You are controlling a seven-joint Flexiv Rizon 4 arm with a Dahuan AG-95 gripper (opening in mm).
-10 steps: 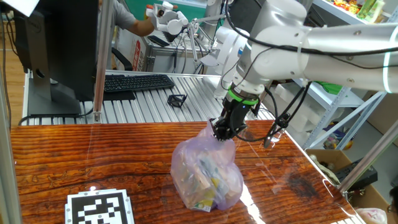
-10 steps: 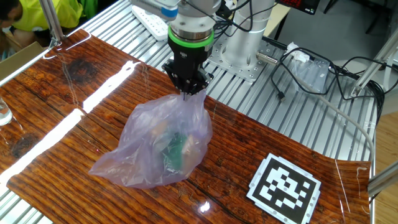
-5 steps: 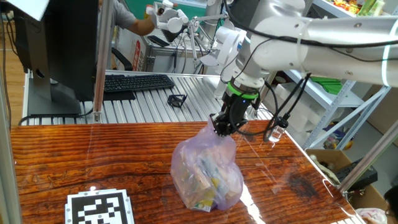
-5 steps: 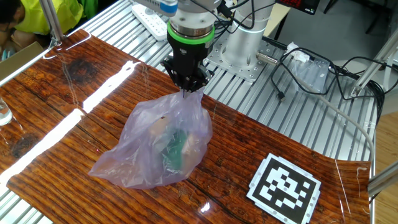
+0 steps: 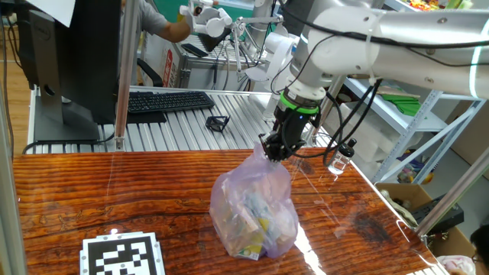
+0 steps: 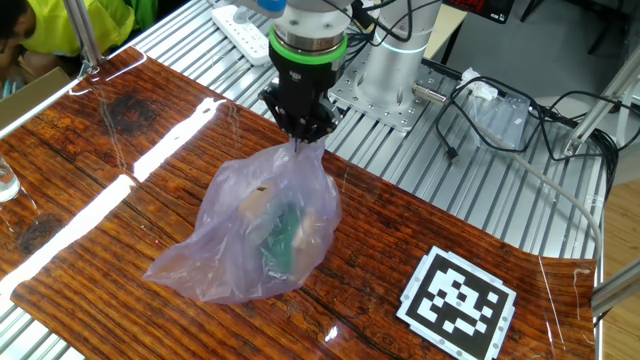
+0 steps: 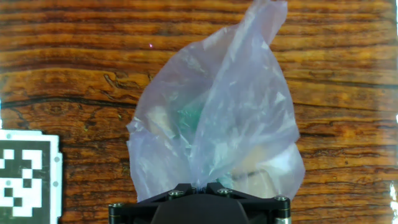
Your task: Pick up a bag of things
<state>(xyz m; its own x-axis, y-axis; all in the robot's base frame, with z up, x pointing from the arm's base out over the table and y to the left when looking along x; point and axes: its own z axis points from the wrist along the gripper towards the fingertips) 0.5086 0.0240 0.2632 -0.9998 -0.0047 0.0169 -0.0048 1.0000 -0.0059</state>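
The end effector (image 6: 301, 133) is pinched on the gathered top of the bag of things (image 6: 262, 235), its black fingers pressed together around the crinkled plastic. The film is drawn up taut into a peak beneath them. The bag's bulging lower part appears to rest on the wooden surface (image 6: 110, 205), though contact is hard to confirm. Green, yellow and white packages show through the lilac film. A black-and-white marker (image 6: 460, 301) lies on the surface, well apart from the bag.
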